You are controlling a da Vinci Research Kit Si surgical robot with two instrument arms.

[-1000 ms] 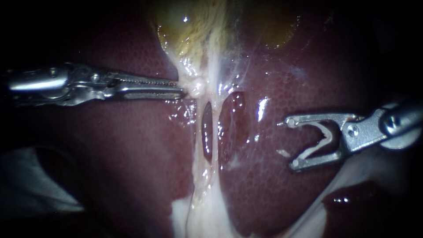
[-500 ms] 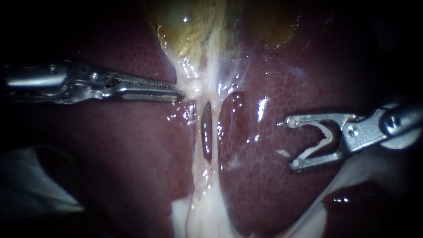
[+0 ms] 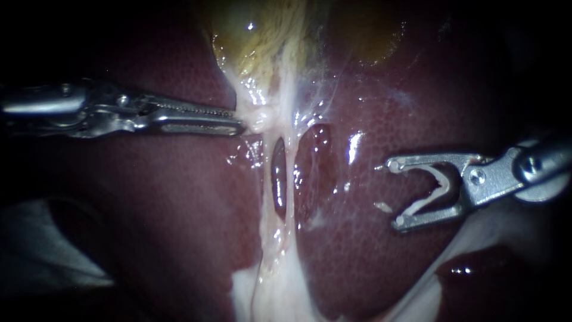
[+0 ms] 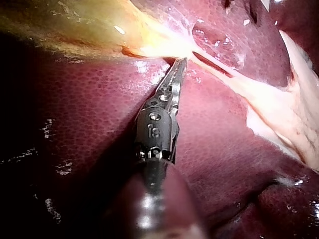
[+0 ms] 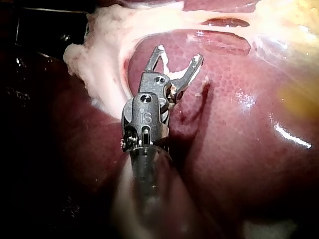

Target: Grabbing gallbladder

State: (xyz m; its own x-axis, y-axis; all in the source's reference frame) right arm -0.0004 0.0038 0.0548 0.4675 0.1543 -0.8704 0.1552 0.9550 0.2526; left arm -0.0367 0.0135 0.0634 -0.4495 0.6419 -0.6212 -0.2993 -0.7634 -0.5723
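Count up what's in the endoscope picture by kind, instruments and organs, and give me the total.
Instruments: 2, the left instrument and the right instrument
Liver: 1
Gallbladder: 1
Total: 4

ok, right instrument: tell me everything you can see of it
The right instrument is bright metal: a thin shaft coming in from the right, a pinned wrist joint, then two curved jaws with hooked tips. The jaws stand wide open and hold an open white clip. The clip lines their inner curve. The instrument points toward the pale tissue band, well apart from it, and hangs over the dark red liver. Whether it touches the liver can't be judged.
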